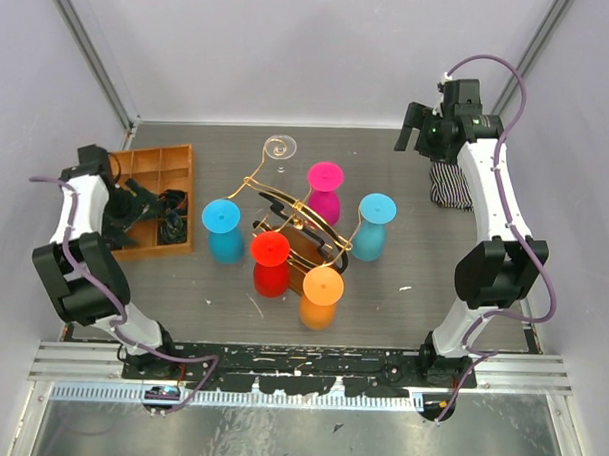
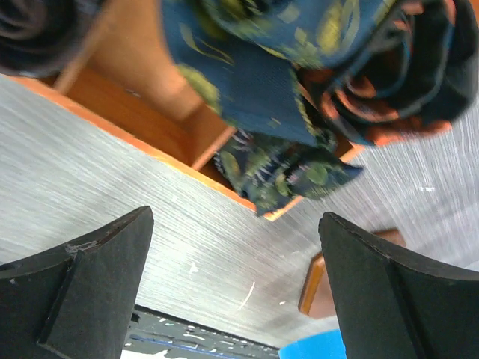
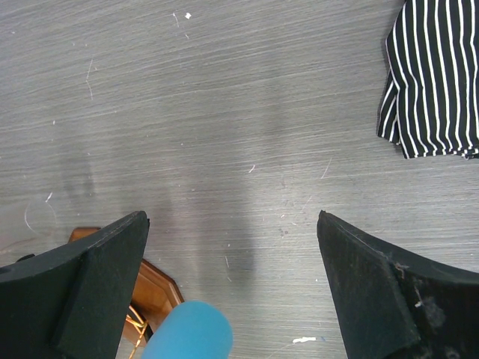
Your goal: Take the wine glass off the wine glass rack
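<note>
Gold wire, the wine glass rack (image 1: pixel 295 226) stands mid-table. The light-blue wine glass (image 1: pixel 376 209) hangs foot-up, axis vertical, on the rack's right, nearest the right gripper (image 1: pixel 406 131). Left wrist: left gripper (image 2: pixel 233 224) spread, left of the rack, by the orange tray (image 2: pixel 172 123). Right wrist: jaws spread, glass foot just beside the rack base.
</note>
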